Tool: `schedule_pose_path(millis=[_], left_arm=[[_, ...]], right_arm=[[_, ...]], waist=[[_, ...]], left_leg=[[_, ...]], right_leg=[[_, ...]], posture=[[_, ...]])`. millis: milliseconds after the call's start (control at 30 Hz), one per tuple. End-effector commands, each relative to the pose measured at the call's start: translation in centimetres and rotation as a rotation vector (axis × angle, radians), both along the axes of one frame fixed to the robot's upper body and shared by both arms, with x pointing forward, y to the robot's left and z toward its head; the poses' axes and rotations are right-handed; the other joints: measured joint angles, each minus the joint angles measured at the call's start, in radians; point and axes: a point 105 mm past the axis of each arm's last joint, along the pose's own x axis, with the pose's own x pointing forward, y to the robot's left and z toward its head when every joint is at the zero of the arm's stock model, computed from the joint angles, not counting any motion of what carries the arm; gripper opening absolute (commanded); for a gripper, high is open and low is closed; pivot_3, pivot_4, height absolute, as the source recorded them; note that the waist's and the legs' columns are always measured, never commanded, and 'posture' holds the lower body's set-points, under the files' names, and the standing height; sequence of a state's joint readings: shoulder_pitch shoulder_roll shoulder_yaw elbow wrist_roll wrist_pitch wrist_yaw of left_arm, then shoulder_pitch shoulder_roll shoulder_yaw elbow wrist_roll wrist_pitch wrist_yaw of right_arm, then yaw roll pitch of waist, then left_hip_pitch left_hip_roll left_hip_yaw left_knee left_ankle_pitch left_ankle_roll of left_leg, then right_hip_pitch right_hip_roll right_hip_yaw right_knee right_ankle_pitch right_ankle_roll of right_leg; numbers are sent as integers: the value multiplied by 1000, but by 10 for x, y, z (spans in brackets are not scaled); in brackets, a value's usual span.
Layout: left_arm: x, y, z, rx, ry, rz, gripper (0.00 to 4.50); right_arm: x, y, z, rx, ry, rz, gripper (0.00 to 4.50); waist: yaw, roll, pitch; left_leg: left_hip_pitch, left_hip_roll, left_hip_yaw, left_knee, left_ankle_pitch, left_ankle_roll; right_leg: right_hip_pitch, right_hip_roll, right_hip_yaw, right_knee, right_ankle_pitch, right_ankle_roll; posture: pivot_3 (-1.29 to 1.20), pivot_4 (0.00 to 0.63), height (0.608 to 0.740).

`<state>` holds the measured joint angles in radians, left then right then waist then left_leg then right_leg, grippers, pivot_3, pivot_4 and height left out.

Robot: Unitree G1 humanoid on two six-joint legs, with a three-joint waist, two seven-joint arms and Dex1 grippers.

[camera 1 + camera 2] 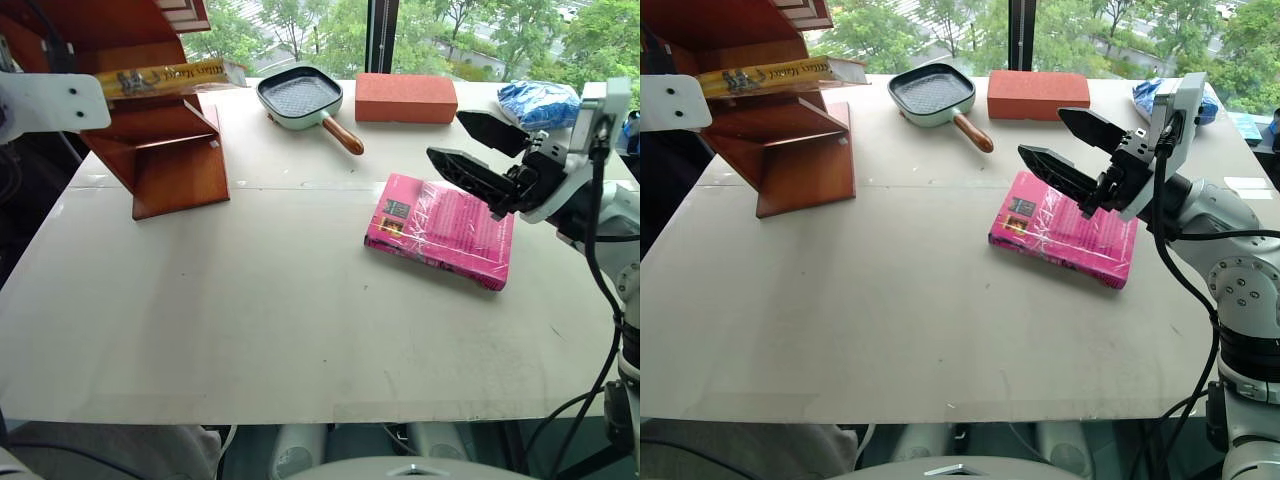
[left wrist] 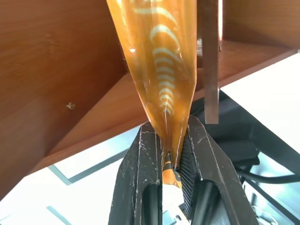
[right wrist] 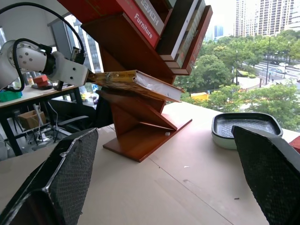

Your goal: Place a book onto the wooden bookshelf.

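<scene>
Fingers of the left gripper [image 2: 171, 159] are clamped on one end of the yellow-orange book [image 1: 170, 78], which is held level against the wooden bookshelf [image 1: 165, 150] (above its lowest slanted boards). The right gripper [image 1: 1070, 150] is held wide open and empty above the magenta-pink book [image 1: 1065, 230] lying on the table [image 1: 250, 320].

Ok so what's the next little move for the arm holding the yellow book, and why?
Probably release the book where it is on the wooden bookshelf: the left gripper is shut on its edge, and the book is already on the shelf, though much of it juts out past the slanted boards.
</scene>
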<state>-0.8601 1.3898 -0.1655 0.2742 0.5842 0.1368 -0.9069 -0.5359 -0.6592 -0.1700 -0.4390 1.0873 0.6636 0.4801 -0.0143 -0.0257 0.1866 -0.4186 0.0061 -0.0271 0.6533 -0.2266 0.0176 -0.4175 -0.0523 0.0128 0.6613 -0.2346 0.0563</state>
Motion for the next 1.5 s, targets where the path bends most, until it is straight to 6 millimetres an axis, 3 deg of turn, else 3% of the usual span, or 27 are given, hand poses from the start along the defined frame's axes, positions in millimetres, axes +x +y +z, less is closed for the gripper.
schedule_pose_path(millis=[33,200,400,533,700,800,967,1067,1167,1233,1333,1433,1500], left_arm=[[-14,11,20,8,-60,57,2],[-11,14,9,-4,-25,68,2],[-12,19,13,44,-29,95,2],[-12,18,13,28,-34,93,1743],[-18,11,12,-1,-17,74,4283],[-25,5,19,-27,-59,61,4465],[-28,-38,30,-289,-195,-103,4465],[-24,-93,9,-641,-145,-315,4465],[-22,-144,-39,-917,-35,-520,4465],[-17,-153,-82,-1081,-87,-511,4465],[-39,-175,-159,-1277,-31,-497,4465],[-65,-187,-199,-1491,-44,-467,4465],[-82,-192,-230,-1487,12,-425,4465]], right_arm=[[-9,4,11,-17,-59,6,4500],[-10,3,12,-16,-67,-5,4500],[-10,2,11,-13,-70,-15,4500],[-9,2,10,-9,-75,-25,4500],[-6,1,9,-8,-68,-19,4500],[-3,0,11,3,-65,-9,4500],[5,-5,-1,-43,-31,-6,4500],[11,-15,-23,-120,-6,-38,4500],[12,-34,-60,-235,10,-118,4500],[4,-43,-96,-363,51,-128,4500],[-14,-58,-142,-437,130,-162,4500],[-37,-70,-178,-436,204,-202,4500],[-48,-77,-196,-398,237,-255,4500]], waist=[[0,0,0],[0,0,0],[-2,0,0],[-4,0,0],[-3,0,0],[-3,0,0],[1,0,0],[12,0,-1],[10,0,-1],[6,5,-4],[-14,5,-5],[-18,3,-4],[-5,3,-7]], left_leg=[[0,0,0,0,0,0],[0,0,0,0,0,0],[0,0,0,0,0,0],[1,0,1,0,0,0],[1,0,1,0,0,0],[1,1,1,0,0,0],[1,1,1,0,0,0],[2,1,0,2,0,0],[1,1,-1,6,0,0],[1,1,0,7,0,0],[3,1,0,7,-1,1],[2,2,0,7,-2,2],[6,3,-2,7,-2,2]], right_leg=[[0,0,0,0,0,0],[0,0,0,0,0,0],[0,0,0,1,0,0],[0,0,1,1,0,0],[0,0,1,1,0,0],[0,0,1,1,0,0],[0,0,1,1,0,0],[2,-1,0,1,0,0],[4,-1,0,1,0,0],[4,-1,1,1,0,0],[5,-2,7,1,1,1],[2,-1,9,3,1,1],[5,-2,7,3,1,0]], posture=[[0,150,740],[0,150,740],[0,150,740],[0,150,740],[0,150,740],[0,150,740],[0,150,740],[0,150,740],[0,150,740],[0,150,740],[0,150,740],[0,150,740],[0,150,740]])
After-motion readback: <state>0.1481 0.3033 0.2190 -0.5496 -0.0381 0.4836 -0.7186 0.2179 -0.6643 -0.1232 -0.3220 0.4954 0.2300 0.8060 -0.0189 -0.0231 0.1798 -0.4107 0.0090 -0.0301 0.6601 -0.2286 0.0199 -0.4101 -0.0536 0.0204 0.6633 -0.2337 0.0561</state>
